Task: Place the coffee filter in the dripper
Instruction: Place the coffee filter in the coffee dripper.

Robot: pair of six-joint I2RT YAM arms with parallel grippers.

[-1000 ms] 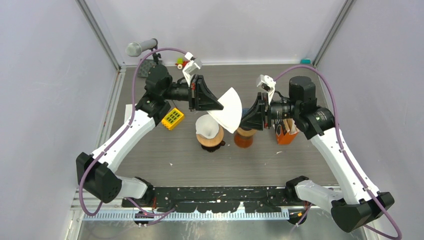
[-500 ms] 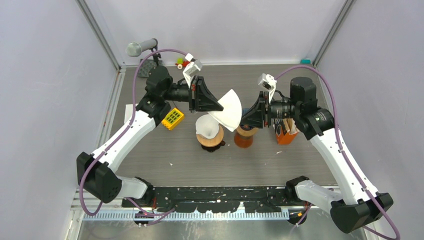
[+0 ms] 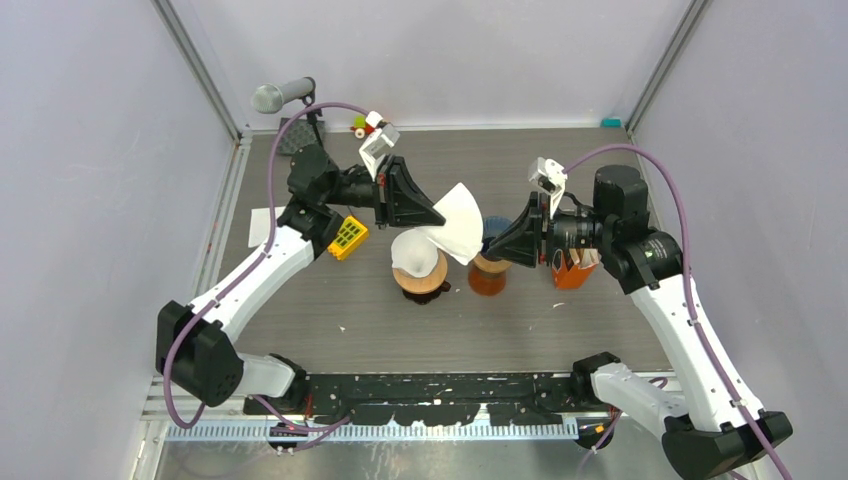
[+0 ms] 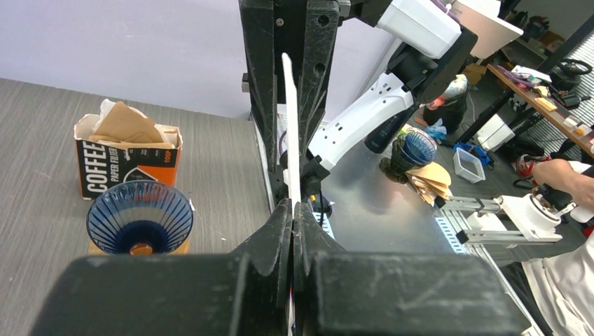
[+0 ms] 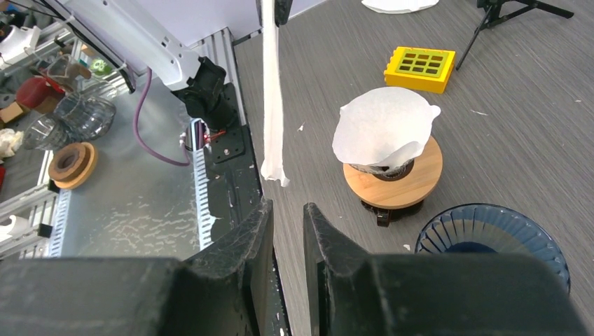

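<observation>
My left gripper (image 3: 442, 215) is shut on a white coffee filter (image 3: 458, 222), held in the air above the two drippers. In the left wrist view the filter (image 4: 289, 126) stands edge-on, pinched between the closed tips (image 4: 294, 206). An empty blue ribbed dripper (image 3: 490, 232) sits on an orange-brown base just right of the filter. A second dripper on a wooden ring (image 3: 420, 280) has a white filter (image 3: 415, 250) in it. My right gripper (image 3: 492, 255) is open with a narrow gap and holds nothing; it is over the blue dripper, apart from the filter (image 5: 272, 91).
An orange coffee filter box (image 3: 572, 268) with brown filters stands right of the blue dripper. A yellow toy brick (image 3: 346, 236) lies left of the drippers. A microphone on a stand (image 3: 282, 95) and small toys (image 3: 360, 126) are at the back.
The right arm has drawn back to the right, away from the filter's edge. The left gripper has barely moved and still holds the filter.
</observation>
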